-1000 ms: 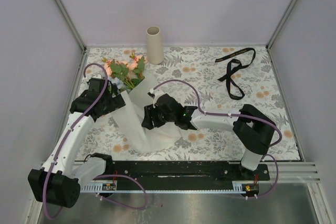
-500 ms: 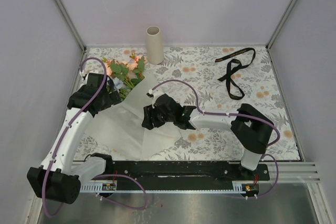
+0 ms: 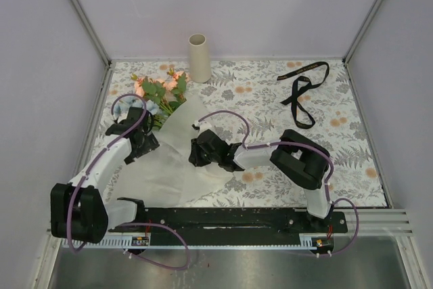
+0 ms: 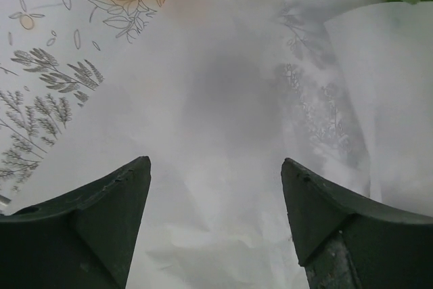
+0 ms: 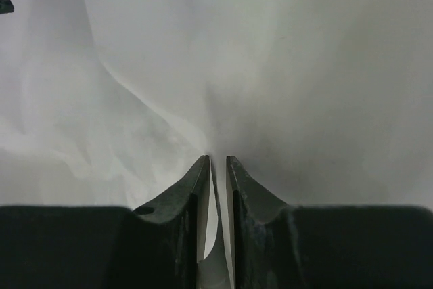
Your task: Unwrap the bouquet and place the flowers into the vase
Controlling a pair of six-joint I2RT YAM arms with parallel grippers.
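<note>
Since a second ago the left arm has come down lower and the white wrapping paper (image 3: 162, 167), then bunched into a cone, now lies spread across the floral-printed tabletop (image 3: 352, 160). The left claw (image 4: 215, 167) hangs wide open just above the sheet, holding nothing. The right claw (image 5: 218, 160) has narrowed, and its jaws are pinched on a raised fold of the paper near the sheet's middle. The flowers (image 3: 161, 91) lie at the far left, their stems on the paper's upper edge. The vase (image 3: 199, 57) stands upright at the far edge, near the blooms. A black ribbon (image 3: 301, 89) lies loose at the far right.
</note>
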